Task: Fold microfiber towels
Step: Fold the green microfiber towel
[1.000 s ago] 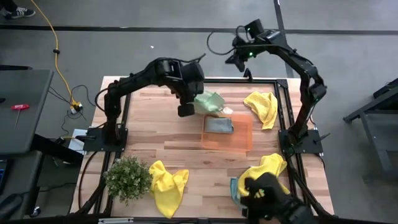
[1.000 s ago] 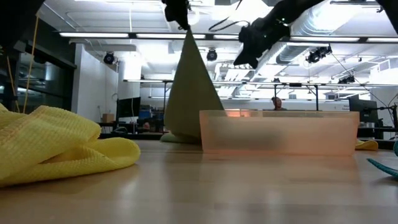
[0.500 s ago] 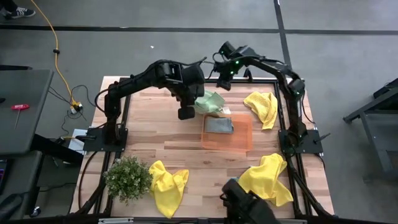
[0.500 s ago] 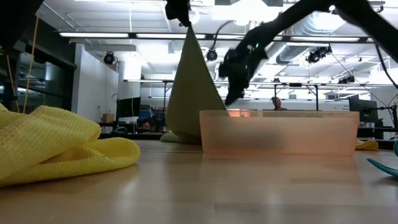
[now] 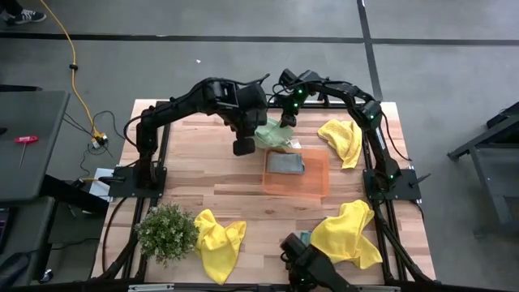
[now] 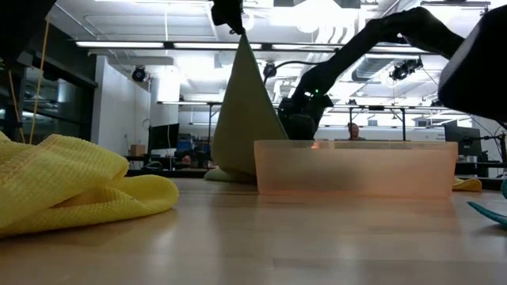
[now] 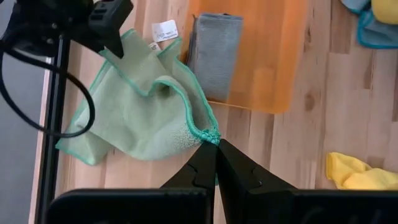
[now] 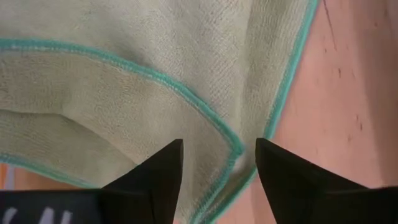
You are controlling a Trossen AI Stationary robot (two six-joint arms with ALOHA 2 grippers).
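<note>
A pale green microfiber towel [image 5: 276, 134] with teal hems hangs as a tall cone [image 6: 242, 119] from my left gripper [image 7: 214, 148], which is shut on it high over the table's far middle. The towel's lower end lies bunched on the wood. My right gripper [image 8: 217, 168] stands open just over the towel's far side [image 5: 288, 120]. A hemmed corner [image 8: 239, 149] shows between its fingers; whether they touch it I cannot tell. A folded grey towel [image 5: 285, 164] lies in the orange tray [image 5: 312, 185]. My left gripper pinches one hemmed corner [image 7: 210, 134] of the green towel between its two fingers, coming from above and pointing down. The towel hangs below the fingers in loose folds, and its lower part [image 7: 93, 134] rests on the table left of the tray.
Crumpled yellow towels lie at the far right [image 5: 340, 139], near right [image 5: 345, 235] and near left [image 5: 219, 239]. A teal towel [image 5: 304, 238] peeks out by the near edge. A potted plant [image 5: 166, 231] stands near left. A dark shape [image 5: 312, 264] sits at the near edge.
My right gripper has swung from high above the table's far edge toward the left and down to the green towel's far side. The green towel and my left gripper have kept still. The dark shape at the near edge has shifted leftward.
</note>
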